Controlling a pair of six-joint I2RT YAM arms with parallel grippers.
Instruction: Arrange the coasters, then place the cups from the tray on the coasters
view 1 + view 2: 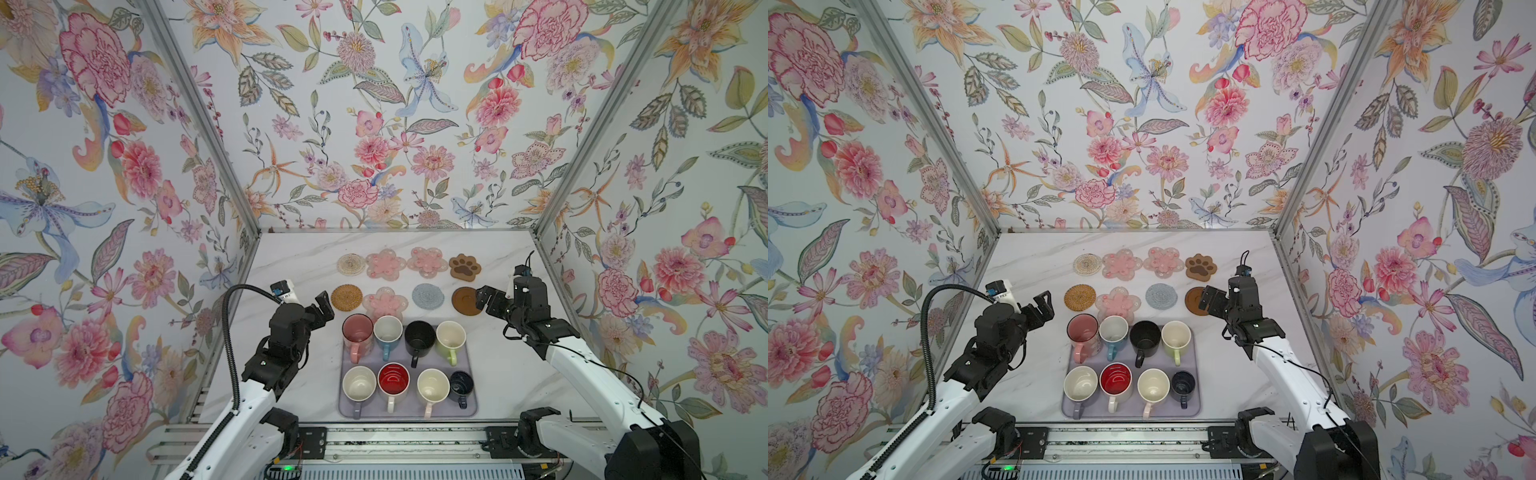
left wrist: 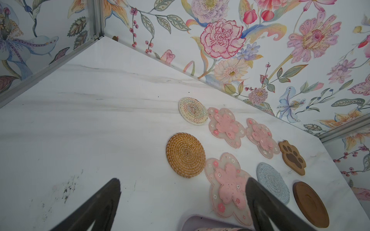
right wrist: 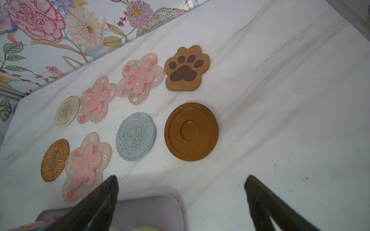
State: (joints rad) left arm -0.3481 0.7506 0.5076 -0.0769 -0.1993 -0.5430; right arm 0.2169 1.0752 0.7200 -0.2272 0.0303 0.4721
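Eight coasters in two rows of four on the far tabletop, eight cups standing on the tray just nearer, left end effector and right end effector flanking the near coaster row, both spread wide and empty

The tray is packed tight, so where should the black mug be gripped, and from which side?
Probably its far rim, from above, straddling the wall: the black mug stands upright, open, with the blue mug and light green mug crowding its sides and its handle toward the near row.
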